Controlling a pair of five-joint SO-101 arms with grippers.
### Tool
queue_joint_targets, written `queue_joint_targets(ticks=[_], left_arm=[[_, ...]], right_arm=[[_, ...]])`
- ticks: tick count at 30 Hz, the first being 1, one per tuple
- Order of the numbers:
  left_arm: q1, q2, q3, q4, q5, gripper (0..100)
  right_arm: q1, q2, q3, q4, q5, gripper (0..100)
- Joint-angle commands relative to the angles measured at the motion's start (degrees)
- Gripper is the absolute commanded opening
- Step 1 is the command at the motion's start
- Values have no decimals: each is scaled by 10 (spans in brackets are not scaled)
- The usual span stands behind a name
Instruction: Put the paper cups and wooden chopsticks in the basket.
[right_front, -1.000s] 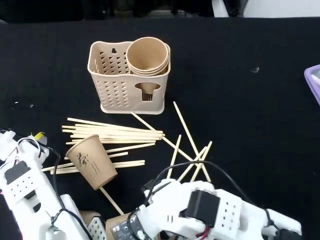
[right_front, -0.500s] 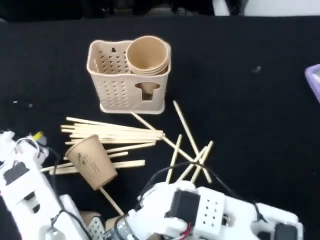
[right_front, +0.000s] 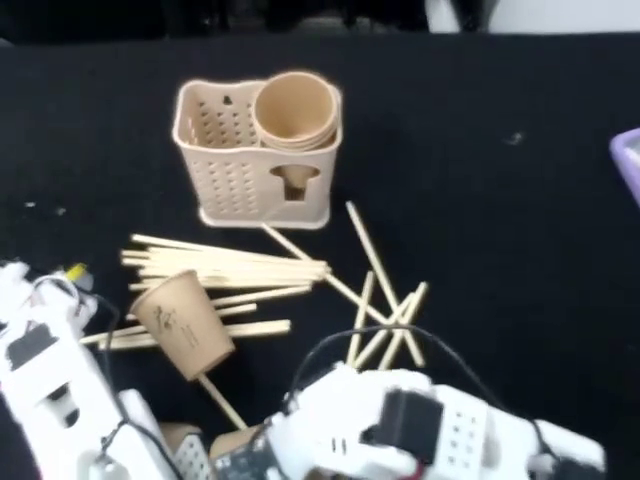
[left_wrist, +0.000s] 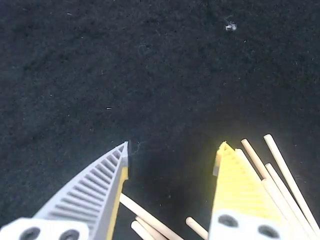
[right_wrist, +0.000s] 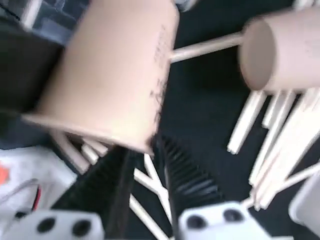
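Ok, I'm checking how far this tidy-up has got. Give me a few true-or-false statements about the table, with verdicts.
1. Stacked paper cups stand in the basket. True.
2. A single paper cup lies on its side across wooden chopsticks. True.
3. The left gripper is shut on a chopstick. False: it is open.
4. The basket lies tipped over. False: it stands upright.
5. All the chopsticks are already in the basket. False: they lie on the black table, some bundled, some scattered.
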Motion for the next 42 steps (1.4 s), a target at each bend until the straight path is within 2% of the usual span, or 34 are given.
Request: queue_joint_targets(ticks=[1, 5, 11, 15, 20, 24, 30, 36, 42], left_arm=[[-6, -10, -36, -12, 7, 277], [-6, -10, -36, -12, 7, 277], [-6, -10, -37, -12, 7, 277], [-6, -10, -36, -12, 7, 277], [-3, -10, -33, -11, 7, 277], [-2, -9, -26, -13, 7, 277], [-1, -9, -20, -13, 8, 277], [-1, -10, 10, -48, 42, 277], [-1, -10, 18, -58, 42, 277]], right_arm=[[45, -38, -37, 21, 41, 11], [140, -39, -82, 37, 61, 11], [278, -38, -131, 32, 50, 11], [370, -37, -146, -3, -14, 11], [535, -29, -171, -53, -104, 11], [626, 41, -220, -69, -184, 11], [674, 260, -427, -7, -291, 11], [658, 465, -759, 134, -373, 11], [626, 591, -956, 141, -430, 11]])
